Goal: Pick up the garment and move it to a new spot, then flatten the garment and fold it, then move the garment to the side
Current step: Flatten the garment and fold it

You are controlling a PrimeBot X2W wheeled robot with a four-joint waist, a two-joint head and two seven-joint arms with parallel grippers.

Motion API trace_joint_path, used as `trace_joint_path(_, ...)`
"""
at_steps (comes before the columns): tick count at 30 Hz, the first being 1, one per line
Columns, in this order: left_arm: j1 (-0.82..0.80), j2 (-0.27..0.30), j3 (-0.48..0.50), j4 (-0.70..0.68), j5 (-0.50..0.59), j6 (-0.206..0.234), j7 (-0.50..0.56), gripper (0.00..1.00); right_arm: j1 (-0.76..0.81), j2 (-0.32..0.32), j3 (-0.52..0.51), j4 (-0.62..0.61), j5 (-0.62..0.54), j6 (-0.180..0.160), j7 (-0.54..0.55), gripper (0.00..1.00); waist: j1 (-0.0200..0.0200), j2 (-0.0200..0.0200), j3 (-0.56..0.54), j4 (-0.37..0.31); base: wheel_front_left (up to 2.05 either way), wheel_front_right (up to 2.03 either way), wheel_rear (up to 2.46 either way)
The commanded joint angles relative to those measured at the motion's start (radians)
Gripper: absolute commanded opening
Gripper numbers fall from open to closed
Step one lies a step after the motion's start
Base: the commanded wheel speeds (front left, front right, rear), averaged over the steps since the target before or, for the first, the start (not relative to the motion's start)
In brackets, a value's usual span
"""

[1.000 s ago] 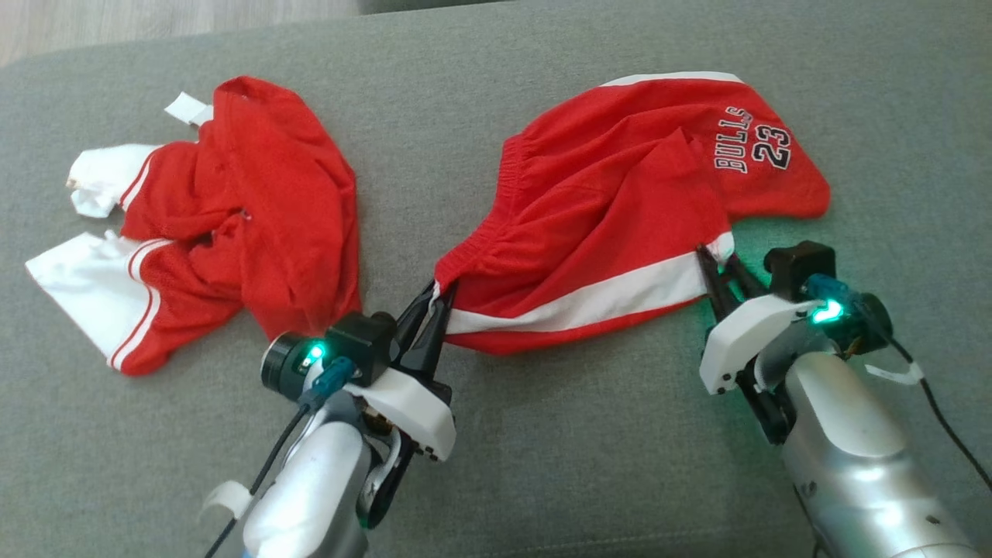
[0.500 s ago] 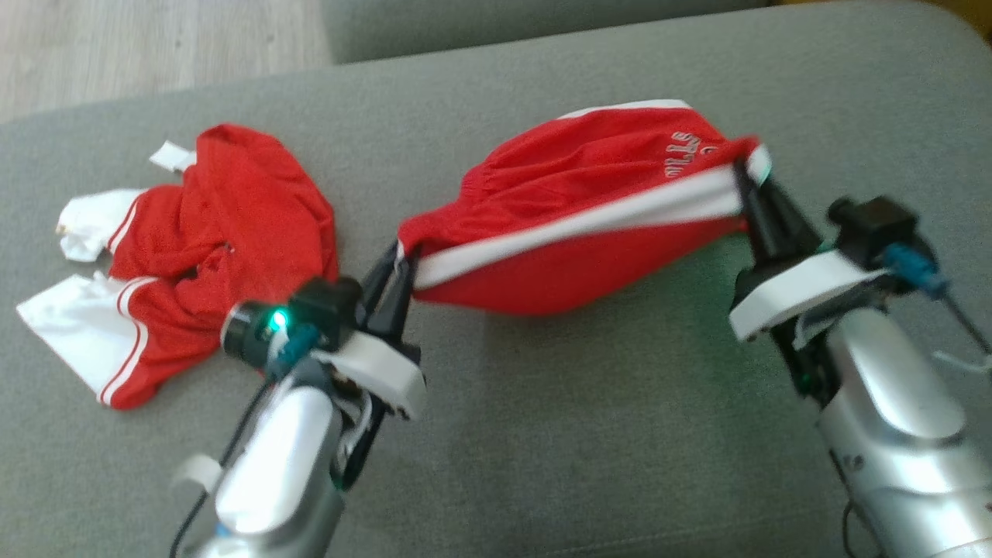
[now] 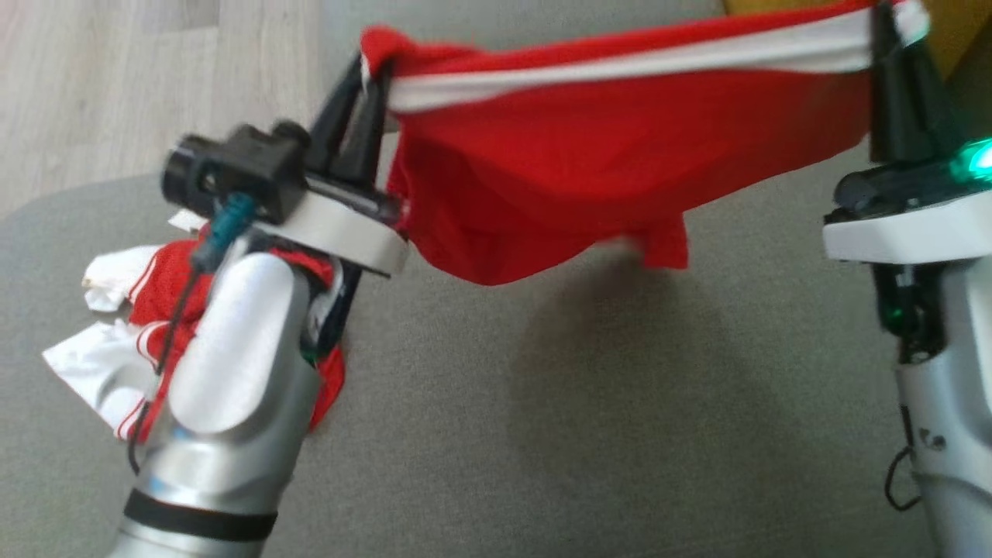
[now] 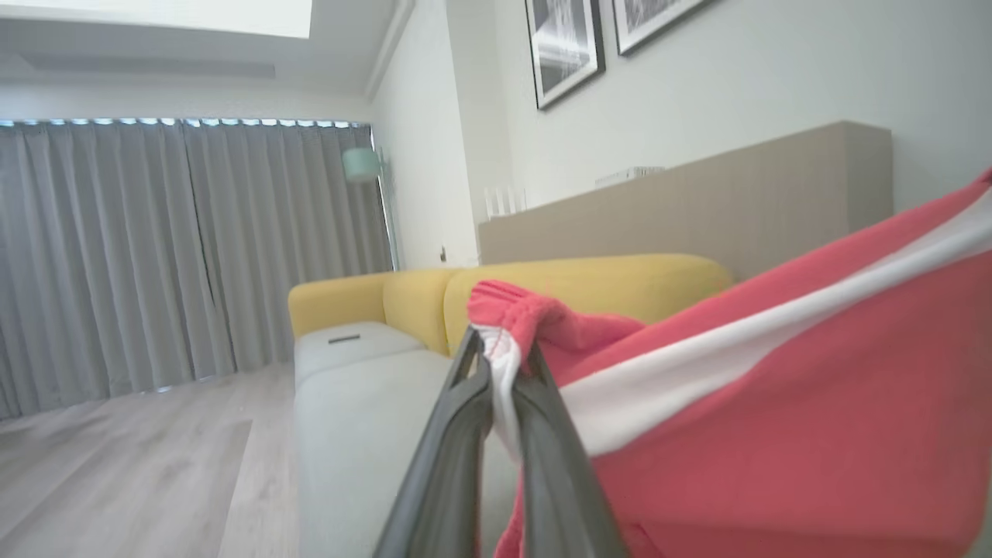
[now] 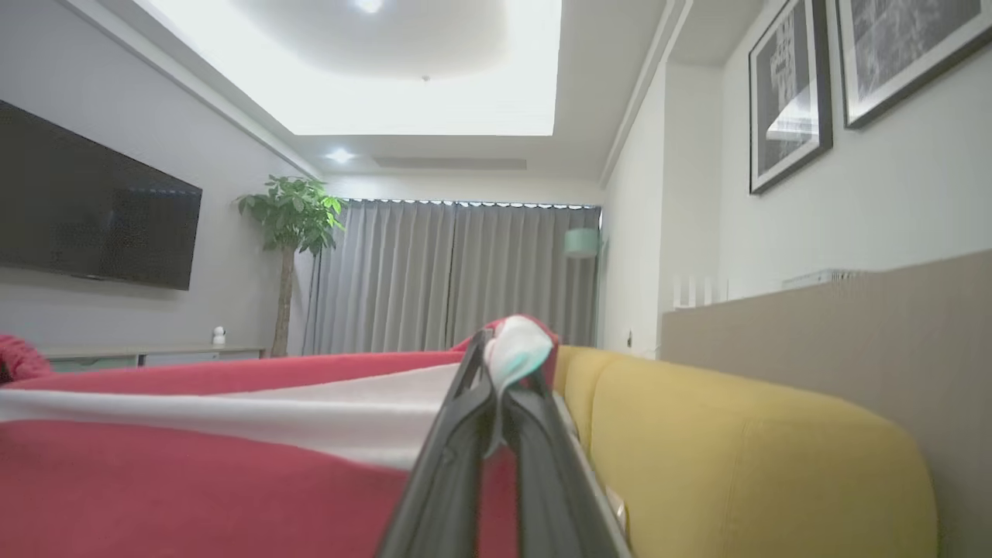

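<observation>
The left tool [image 3: 370, 68] is clamped narrow on one end of the red shorts [image 3: 620, 155], at the gathered waistband corner where the white side stripe begins. In the left wrist view its two dark fingers [image 4: 453, 434] pinch a fold of white and red cloth between their tips. The right tool [image 3: 890, 23] is closed just as tightly on the far end of the same stripe, near the top right corner of the head view. The right wrist view shows a small tuft of white fabric squeezed out above its tips.

The shorts hang in the air, stretched between the two tools. The stripe runs taut along the top edge and the red body sags below it in a loose belly above the grey cushion [image 3: 542, 434], where a soft shadow lies under it.

A second garment [image 3: 108, 287], red with white panels, lies crumpled on the cushion at the left, partly hidden behind the left forearm [image 3: 232, 372]. Pale wood floor [image 3: 116, 77] shows beyond the cushion. The wrist views take in a yellow sofa [image 5: 736, 449], grey curtains [image 4: 155, 248] and framed pictures [image 5: 790, 93] on the wall.
</observation>
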Motion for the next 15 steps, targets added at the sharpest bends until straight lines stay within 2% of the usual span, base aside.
trace_joint_path(1, -0.048, 0.028, 0.05, -0.044, -0.001, 0.013, -0.005, 0.0, -0.011, 0.003, -0.006, -0.061, -0.015, 0.007, 0.02, 0.0, 0.0, 0.0, -0.013, 0.001, 0.0, 0.0, 0.0)
trace_joint_path(6, -0.009, 0.033, 0.047, -0.142, -0.005, 0.031, 0.022, 0.0, 0.06, 0.034, -0.059, -0.251, -0.074, 0.007, 0.131, 0.0, 0.0, 0.0, -0.031, 0.009, 0.0, 0.0, 0.0)
trace_joint_path(10, 0.051, 0.041, 0.035, -0.24, -0.021, 0.034, 0.099, 0.0, 0.122, 0.072, -0.11, -0.393, -0.115, 0.007, 0.226, 0.0, 0.0, 0.0, -0.023, 0.016, 0.0, 0.0, 0.0)
trace_joint_path(15, 0.051, 0.076, 0.027, -0.323, -0.021, 0.024, 0.198, 0.0, 0.129, 0.083, -0.127, -0.464, -0.139, 0.007, 0.298, 0.0, 0.0, 0.0, 0.027, 0.014, 0.0, 0.0, 0.0)
